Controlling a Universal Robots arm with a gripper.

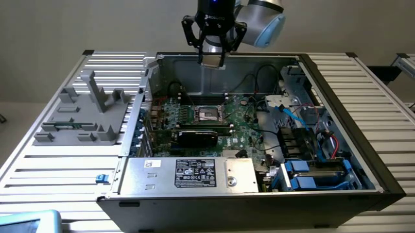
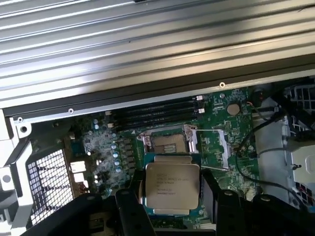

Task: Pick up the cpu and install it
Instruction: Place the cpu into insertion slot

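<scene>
Cables (image 1: 293,116) crowded the exterior view's right side of the open case (image 1: 259,213), beside the green motherboard (image 1: 250,127) and its one socket (image 1: 209,113). The single gripper (image 1: 213,59) hung above the case's far wall, its fingers clamped on the one cpu (image 2: 172,187), which lay flat between them. One grey tray (image 1: 84,114) stood outside the case, on the exterior view's left.

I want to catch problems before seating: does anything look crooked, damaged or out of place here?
Nothing stands out. The cpu sits flat and square in the gripper, hanging above the motherboard, clear of it. The socket lies bare with its metal frame swung open beside it, undamaged as far as shows.
</scene>
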